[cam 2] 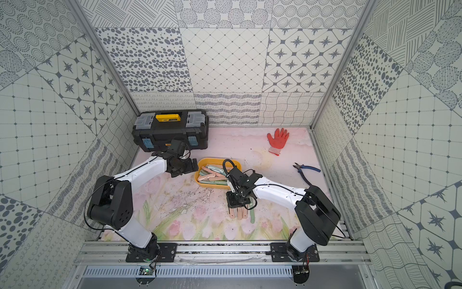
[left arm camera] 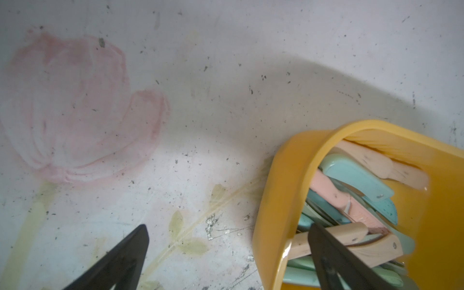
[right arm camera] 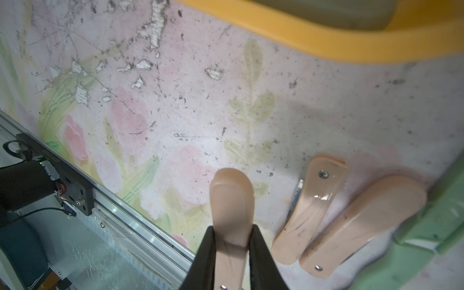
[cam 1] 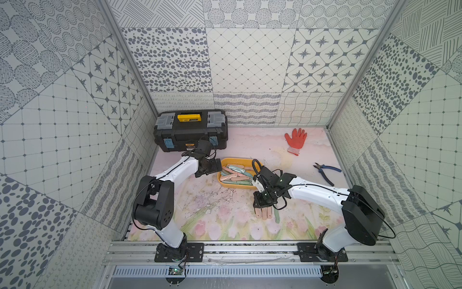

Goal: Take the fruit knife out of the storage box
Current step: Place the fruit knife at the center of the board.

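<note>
Trouble looms leftmost: left claw (left arm camera: pixel 227 226) gapes fully, one finger outside the box (left arm camera: pixel 276 195) wall, the other inside above the heaped knives (left arm camera: pixel 351 180). Closing there would likely pinch the wall and tip or drag the light box, spilling the heap. Box sits mid-table between the arms, many knives left in it. Right claw (right arm camera: pixel 232 227) is clamped on a pink knife (right arm camera: pixel 231 190) over the mat (right arm camera: pixel 175 113), just beside two pink ones (right arm camera: pixel 311 208) and a green one (right arm camera: pixel 439 226) laid out. Released high, it could bounce onto them or skid toward the rail (right arm camera: pixel 120 213); whether it touches the mat I cannot tell.
</note>
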You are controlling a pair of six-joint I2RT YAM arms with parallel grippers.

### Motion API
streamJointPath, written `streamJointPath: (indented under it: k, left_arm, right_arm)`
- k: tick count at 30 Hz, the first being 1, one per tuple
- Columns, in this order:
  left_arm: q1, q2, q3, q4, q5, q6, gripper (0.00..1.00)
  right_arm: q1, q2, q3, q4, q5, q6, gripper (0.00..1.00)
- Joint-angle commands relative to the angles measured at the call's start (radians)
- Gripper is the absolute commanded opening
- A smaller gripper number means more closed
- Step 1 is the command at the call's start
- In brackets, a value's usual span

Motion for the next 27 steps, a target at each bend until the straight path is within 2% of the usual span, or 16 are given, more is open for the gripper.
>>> streamJointPath:
  k: [1, 15, 27]
  left_arm:
    - [-0.002, -0.009, 0.004, -0.005, -0.012, -0.006, 0.99]
    - [-0.003, -0.012, 0.004, -0.008, -0.016, -0.006, 0.99]
    - [-0.004, -0.006, 0.005, -0.005, -0.016, -0.007, 0.99]
  right_arm:
    - [0.003, 0.051, -0.013, 0.057, 0.006, 0.042, 0.18]
    - [0.004, 0.113, -0.034, 0.056, 0.040, 0.079, 0.18]
    - [0.020, 0.032, -0.080, 0.021, 0.074, 0.113, 0.19]
